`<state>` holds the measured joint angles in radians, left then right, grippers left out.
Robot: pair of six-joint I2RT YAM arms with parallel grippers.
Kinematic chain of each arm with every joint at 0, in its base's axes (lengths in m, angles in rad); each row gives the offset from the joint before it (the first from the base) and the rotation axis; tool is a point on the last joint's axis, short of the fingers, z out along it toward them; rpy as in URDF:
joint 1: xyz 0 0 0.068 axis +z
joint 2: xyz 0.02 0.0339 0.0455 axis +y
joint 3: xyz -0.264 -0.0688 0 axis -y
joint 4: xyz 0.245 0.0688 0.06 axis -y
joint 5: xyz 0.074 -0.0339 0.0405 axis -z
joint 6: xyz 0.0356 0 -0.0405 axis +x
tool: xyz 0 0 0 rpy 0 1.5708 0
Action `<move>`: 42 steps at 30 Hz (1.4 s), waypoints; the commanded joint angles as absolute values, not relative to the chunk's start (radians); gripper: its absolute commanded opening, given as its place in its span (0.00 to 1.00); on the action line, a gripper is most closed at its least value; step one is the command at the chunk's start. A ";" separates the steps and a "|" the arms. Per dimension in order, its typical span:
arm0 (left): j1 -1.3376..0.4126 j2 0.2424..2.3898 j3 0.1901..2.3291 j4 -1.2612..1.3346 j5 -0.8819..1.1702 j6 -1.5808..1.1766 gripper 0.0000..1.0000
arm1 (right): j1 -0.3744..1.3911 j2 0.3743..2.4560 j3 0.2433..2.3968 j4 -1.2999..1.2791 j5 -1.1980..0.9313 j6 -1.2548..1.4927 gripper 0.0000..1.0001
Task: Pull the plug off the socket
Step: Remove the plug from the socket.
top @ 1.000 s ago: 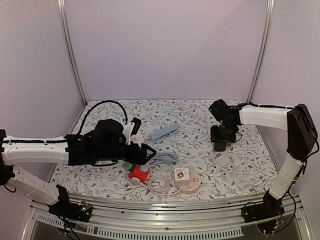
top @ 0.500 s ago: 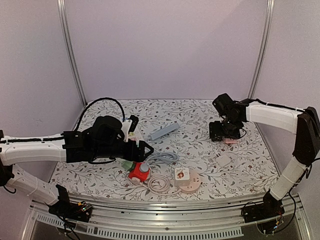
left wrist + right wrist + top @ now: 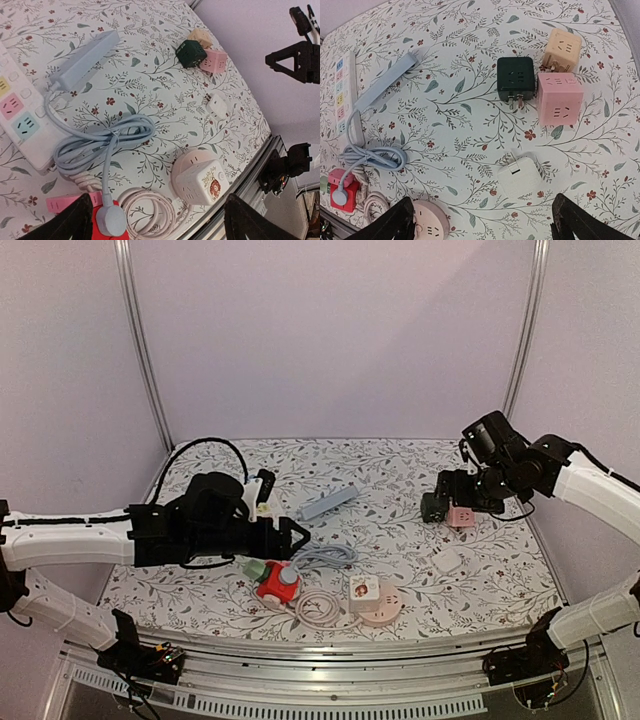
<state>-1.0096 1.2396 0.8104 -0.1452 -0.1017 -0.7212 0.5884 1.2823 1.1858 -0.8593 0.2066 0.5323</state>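
The socket is a red cube standing on the table near its front edge, at about seven o'clock from the table's middle in the top view. The plug is a round, pale blue-grey cap seated in the cube's upward face, covering much of it. Its cable, the same pale blue, leaves the plug toward one o'clock and lies in a loose bundle of loops on the table just beside the cube. The pins are hidden, so the plug seems fully pushed in, though that cannot be confirmed.
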 commanded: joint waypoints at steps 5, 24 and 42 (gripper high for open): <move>-0.995 1.273 0.780 -0.107 -0.088 -0.780 0.89 | 0.818 1.252 1.102 -0.899 0.224 0.736 0.93; -0.995 1.254 0.752 -0.114 -0.082 -0.812 0.89 | 1.155 1.645 1.336 -0.934 0.283 0.917 0.94; -0.994 1.223 0.732 -0.132 -0.090 -0.814 0.89 | 1.216 1.869 1.430 -0.996 0.277 0.943 0.80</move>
